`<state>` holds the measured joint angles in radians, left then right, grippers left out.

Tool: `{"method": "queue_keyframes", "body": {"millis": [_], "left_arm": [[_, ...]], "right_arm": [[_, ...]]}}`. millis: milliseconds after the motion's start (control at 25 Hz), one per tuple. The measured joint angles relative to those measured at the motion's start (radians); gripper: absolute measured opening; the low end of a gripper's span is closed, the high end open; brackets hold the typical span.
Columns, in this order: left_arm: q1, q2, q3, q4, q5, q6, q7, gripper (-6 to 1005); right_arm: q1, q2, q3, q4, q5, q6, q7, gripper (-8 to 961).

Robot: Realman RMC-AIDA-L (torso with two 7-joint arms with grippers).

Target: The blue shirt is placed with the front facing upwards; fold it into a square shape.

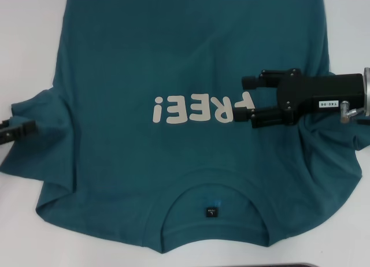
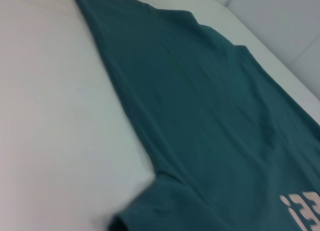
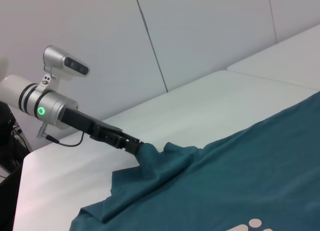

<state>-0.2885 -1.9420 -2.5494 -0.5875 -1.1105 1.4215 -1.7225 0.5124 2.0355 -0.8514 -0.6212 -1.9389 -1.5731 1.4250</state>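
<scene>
Nearest me, the blue shirt (image 1: 173,65) lies front-up, collar closest. My right gripper (image 1: 250,99) hovers spread over "FREE!"; my left gripper (image 3: 134,147) pinches its sleeve.

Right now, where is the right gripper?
Head view: the right gripper, fingers open, hovers over the blue shirt on the robot's right, beside the FREE! lettering.

Looks like a robotics lab or test room to me, not anyone's home. Plain white bench (image 3: 210,101), bare pale wall panels (image 3: 210,31) with thin seams behind it, a robot arm (image 3: 55,108) with a green status light and a camera (image 3: 65,61) bolted on top, loose cable trailing off
</scene>
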Motion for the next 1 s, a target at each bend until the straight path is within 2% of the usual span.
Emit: {"method": "queue_keyframes", "body": {"millis": [80, 280, 560, 720, 1000], "left_arm": [[0.000, 0.000, 0.002, -0.010, 0.002, -0.023, -0.032, 873], [-0.002, -0.004, 0.003, -0.026, 0.027, -0.042, -0.062, 740], [-0.009, -0.026, -0.001, -0.065, 0.069, -0.029, -0.066, 456], [-0.010, -0.030, -0.001, -0.080, 0.070, -0.015, -0.069, 265], [-0.011, -0.033, -0.002, -0.089, 0.072, -0.005, -0.079, 22]], "right_arm": [[0.000, 0.000, 0.000, 0.000, 0.000, -0.001, 0.000, 915], [0.000, 0.000, 0.001, 0.000, 0.000, -0.002, 0.000, 914], [-0.002, 0.000, 0.008, 0.000, 0.000, -0.002, 0.000, 914], [-0.002, 0.000, 0.008, 0.000, 0.000, -0.002, 0.000, 915], [-0.004, 0.000, 0.009, 0.000, 0.000, -0.001, -0.001, 915]]}}
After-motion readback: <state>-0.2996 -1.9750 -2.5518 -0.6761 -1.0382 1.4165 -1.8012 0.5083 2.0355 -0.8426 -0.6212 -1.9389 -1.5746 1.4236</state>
